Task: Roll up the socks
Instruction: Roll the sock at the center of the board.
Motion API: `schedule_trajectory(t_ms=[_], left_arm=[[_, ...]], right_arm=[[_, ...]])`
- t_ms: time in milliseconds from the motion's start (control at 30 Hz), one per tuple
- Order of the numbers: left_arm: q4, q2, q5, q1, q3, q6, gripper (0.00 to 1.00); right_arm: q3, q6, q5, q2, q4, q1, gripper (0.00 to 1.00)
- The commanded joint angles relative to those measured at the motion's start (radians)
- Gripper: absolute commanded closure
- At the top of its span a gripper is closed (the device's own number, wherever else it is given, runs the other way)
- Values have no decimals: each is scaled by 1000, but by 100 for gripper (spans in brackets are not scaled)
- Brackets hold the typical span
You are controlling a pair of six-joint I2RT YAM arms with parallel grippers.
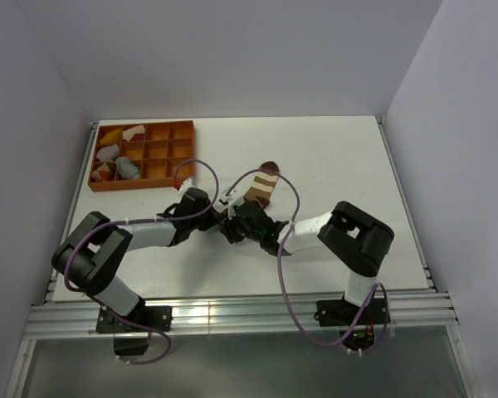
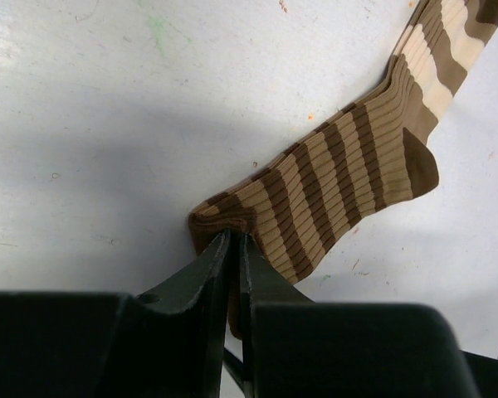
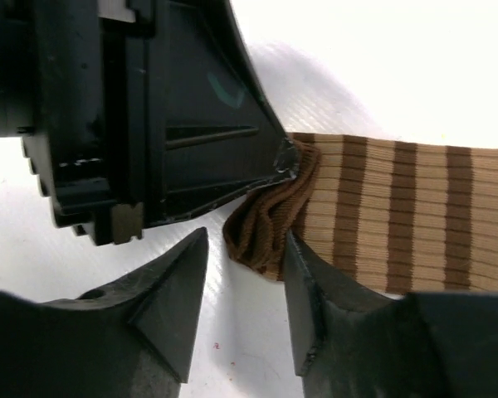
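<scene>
- Here, the brown striped sock (image 1: 264,184) lies flat on the white worktop (image 1: 332,157), near its middle. Its dark toe points to the far side and its cuff end lies toward the arms.
- The sock is a ribbed knit with fine lengthwise ridges, crossed by alternating dark brown and tan bands. Its far part carries wider cream bands, and a solid brown patch marks the heel.
- The left hand (image 2: 235,238) is clamped on the cuff end of the sock. Its two black, wedge-shaped fingers are pressed almost together, with a pucker of brown fabric pinched between their tips.
- At that pinch the cuff is bunched into soft folds, while the rest of the sock spreads smooth across the worktop.
- The right hand (image 3: 245,261) is parted and grips nothing. Its matt black fingers (image 3: 183,290) stand on either side of the crumpled cuff edge. The finger on the right of the wrist view sits just beside the fold, and the other finger stands apart from it.
- From above, both hands meet at the near end of the sock, tip to tip.
- The worktop surface is hard and pale, with faint scuffs and small specks.
- An orange tray (image 1: 137,186) with a grid of square compartments sits at the far left corner, well apart from the sock. A rounded grey bundle (image 1: 129,169) and a few pale pieces lie in its left compartments, but they are too small to identify.
</scene>
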Motion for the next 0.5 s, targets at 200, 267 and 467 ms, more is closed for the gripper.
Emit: schedule_trajectory(t_ms=[200, 267, 467], left_arm=[[-52, 11, -9, -13, 14, 11, 85], [-51, 9, -11, -13, 14, 10, 85], [-38, -11, -11, -13, 8, 10, 85]], right_arm=[[41, 51, 83, 37, 42, 10, 75], [35, 64, 68, 32, 43, 8, 82], [7, 183, -56, 2, 37, -32, 100]])
